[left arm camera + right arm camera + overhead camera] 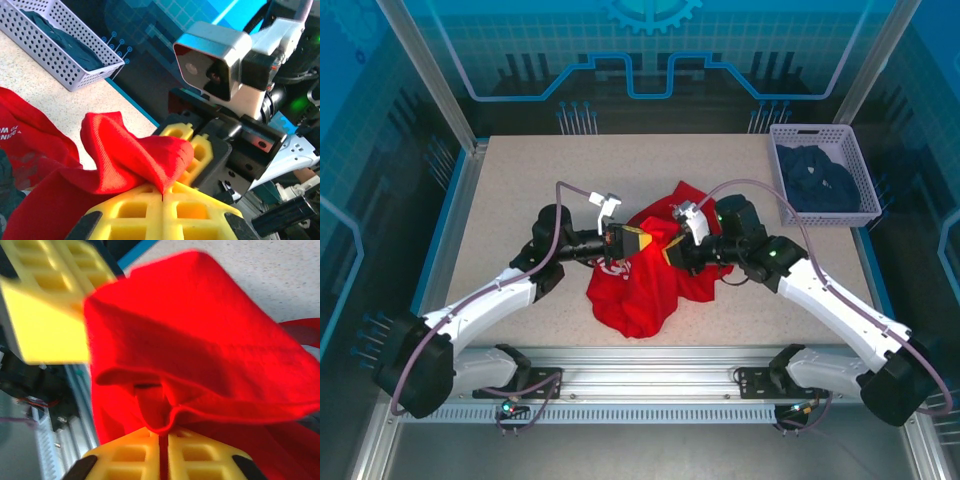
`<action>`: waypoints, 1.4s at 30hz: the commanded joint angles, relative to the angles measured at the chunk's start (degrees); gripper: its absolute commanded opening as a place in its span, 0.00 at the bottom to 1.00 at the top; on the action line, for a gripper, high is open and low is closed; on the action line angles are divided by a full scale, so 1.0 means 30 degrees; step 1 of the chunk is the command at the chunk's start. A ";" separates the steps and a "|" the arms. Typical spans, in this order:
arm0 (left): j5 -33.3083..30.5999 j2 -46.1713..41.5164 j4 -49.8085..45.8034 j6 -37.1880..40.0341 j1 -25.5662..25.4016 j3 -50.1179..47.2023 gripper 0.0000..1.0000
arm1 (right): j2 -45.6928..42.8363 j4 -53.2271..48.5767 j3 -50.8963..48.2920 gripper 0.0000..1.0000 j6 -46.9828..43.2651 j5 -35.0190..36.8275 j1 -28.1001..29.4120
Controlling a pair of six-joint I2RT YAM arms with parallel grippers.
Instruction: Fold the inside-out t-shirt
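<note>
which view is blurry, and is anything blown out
right wrist: the t-shirt is smeared soft and its red oversaturated; left wrist: the cloth weave is crisp, but the backdrop is washed out bright; top external: even light, sharp throughout.

bg: blue lit wall panels [650, 50] | speckled beige table [520, 170] | alu rail [650, 365] front

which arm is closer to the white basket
Right. The right arm sits just near-left of the basket; the left arm lies farther left, across the red t-shirt.
</note>
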 commanded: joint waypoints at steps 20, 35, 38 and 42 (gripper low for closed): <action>0.1146 0.0384 0.5844 -0.6633 0.1256 -0.0945 0.00 | -0.1485 -0.0991 -0.2409 0.21 -0.1768 0.4596 0.0213; 0.1285 -0.0285 0.2178 -0.4005 0.1257 -0.0543 0.00 | -0.0309 0.2049 0.0030 0.51 -0.0884 -0.2215 -0.2527; 0.1318 -0.0358 0.1972 -0.3834 0.1257 -0.0542 0.00 | 0.0929 0.2516 0.0639 0.50 -0.0746 -0.2647 -0.2541; 0.1303 -0.0352 0.1726 -0.3540 0.1256 -0.0578 0.00 | 0.1812 0.3095 0.1081 0.37 -0.0541 -0.2699 -0.2541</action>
